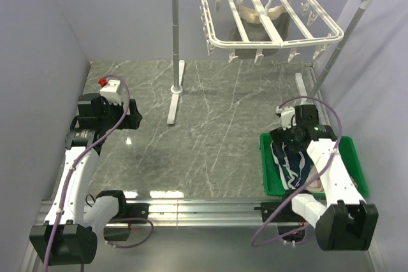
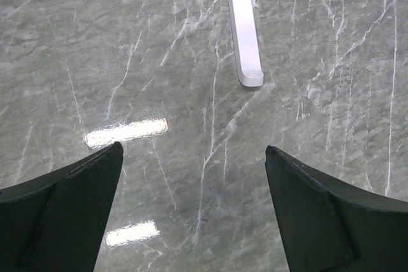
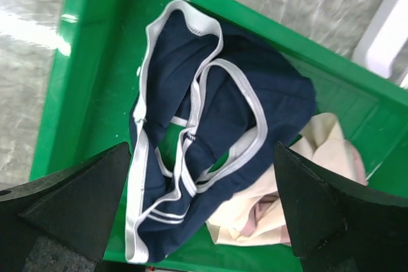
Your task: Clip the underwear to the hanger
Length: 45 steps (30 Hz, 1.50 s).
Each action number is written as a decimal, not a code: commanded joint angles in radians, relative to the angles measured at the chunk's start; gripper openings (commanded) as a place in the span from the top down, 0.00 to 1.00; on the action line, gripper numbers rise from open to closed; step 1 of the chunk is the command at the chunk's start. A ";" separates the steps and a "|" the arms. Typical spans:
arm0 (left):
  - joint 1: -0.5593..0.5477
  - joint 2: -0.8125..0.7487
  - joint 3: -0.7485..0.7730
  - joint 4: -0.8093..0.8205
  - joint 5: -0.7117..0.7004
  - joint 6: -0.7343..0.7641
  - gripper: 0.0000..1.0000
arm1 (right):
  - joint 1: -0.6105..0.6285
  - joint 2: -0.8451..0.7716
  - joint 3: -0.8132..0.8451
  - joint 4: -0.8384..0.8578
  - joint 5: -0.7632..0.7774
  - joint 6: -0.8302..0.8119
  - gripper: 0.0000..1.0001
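Note:
The navy underwear (image 3: 210, 125) with white piping lies crumpled in the green tray (image 3: 95, 81); it also shows in the top view (image 1: 288, 162). My right gripper (image 3: 203, 203) hovers just above it, open and empty, one finger on each side. The white hanger (image 1: 271, 20) with clips hangs from the pole at the back, with an olive-grey garment clipped under it. My left gripper (image 2: 194, 208) is open and empty over the bare marble at the left, far from both.
A beige cloth (image 3: 319, 183) lies beside the underwear in the tray. The white pole stand (image 1: 174, 49) has its foot (image 2: 245, 36) on the table ahead of my left gripper. Grey walls close both sides.

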 commanded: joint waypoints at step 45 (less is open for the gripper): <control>-0.002 0.006 0.052 -0.073 0.172 0.065 0.01 | 0.087 0.015 0.335 -0.187 -0.200 -0.090 1.00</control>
